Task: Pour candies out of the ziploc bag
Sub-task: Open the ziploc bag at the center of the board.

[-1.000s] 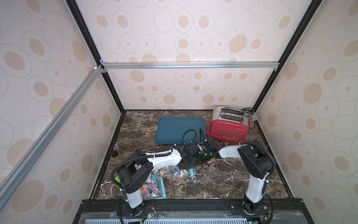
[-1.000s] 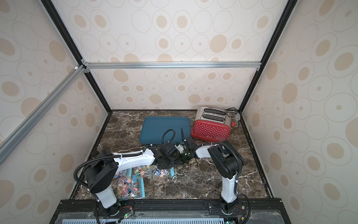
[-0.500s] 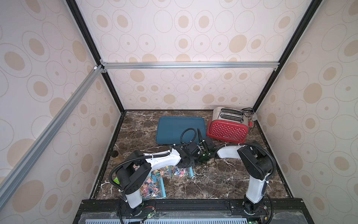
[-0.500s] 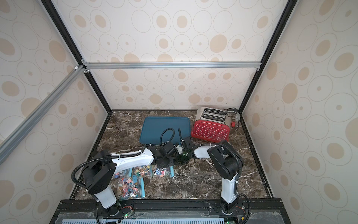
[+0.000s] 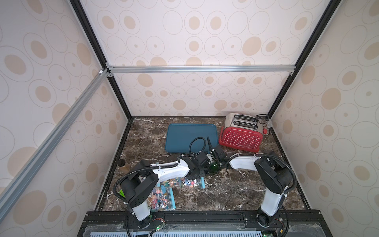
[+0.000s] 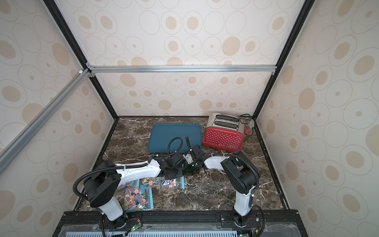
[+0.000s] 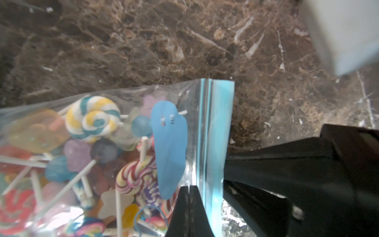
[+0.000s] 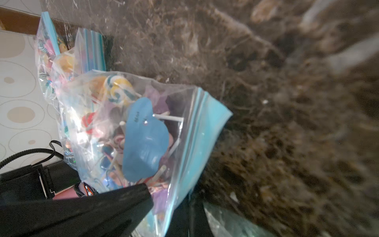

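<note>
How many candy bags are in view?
3. One bag, clamped at its zip in both arms' jaws; a second bag beside it; a third bag by the left arm's base. That arm may hide more.

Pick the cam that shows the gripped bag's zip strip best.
Left wrist: the zip strip is sharp and close-up along the bag, right by the left gripper. Right wrist shows the strip too, but blurred. In both top views the bag is tiny, partly under the arms; no strip detail.
</note>
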